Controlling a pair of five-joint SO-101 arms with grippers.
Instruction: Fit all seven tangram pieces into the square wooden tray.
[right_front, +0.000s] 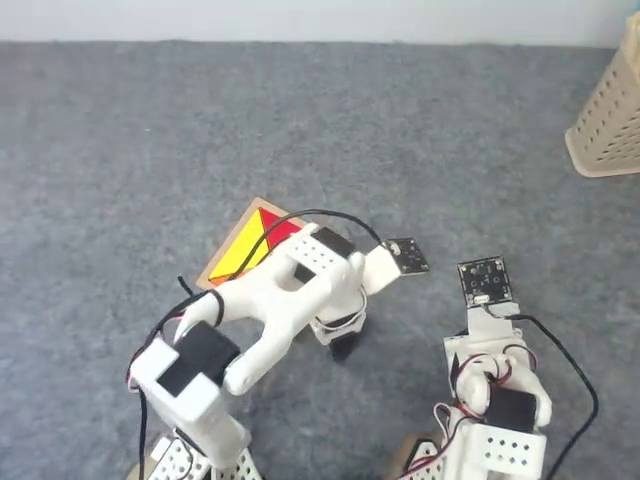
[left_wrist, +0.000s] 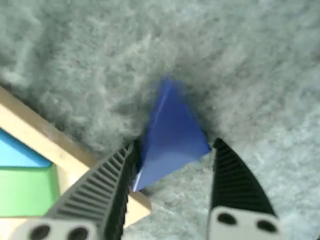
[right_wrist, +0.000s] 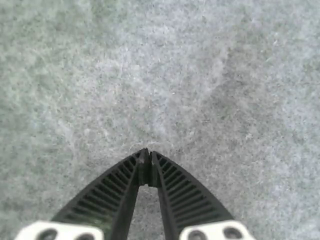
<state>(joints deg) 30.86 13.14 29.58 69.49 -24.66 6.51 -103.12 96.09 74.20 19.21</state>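
Note:
A dark blue triangle (left_wrist: 172, 135) sits tilted between the fingers of my left gripper (left_wrist: 172, 150), which is shut on it just off the corner of the wooden tray (left_wrist: 50, 145). Its far tip points down at the carpet. Inside that corner lie a light blue piece (left_wrist: 15, 150) and a green piece (left_wrist: 25, 192). From above, the left arm covers most of the tray (right_front: 222, 262); a yellow piece (right_front: 245, 250) and a red piece (right_front: 280, 228) show at its far end, and the left gripper (right_front: 343, 345) hangs low beside it. My right gripper (right_wrist: 148, 156) is shut over bare carpet.
Grey carpet covers the whole floor. A beige slotted basket (right_front: 610, 110) stands at the far right edge. The right arm (right_front: 495, 390) is folded back near the front edge, well apart from the tray.

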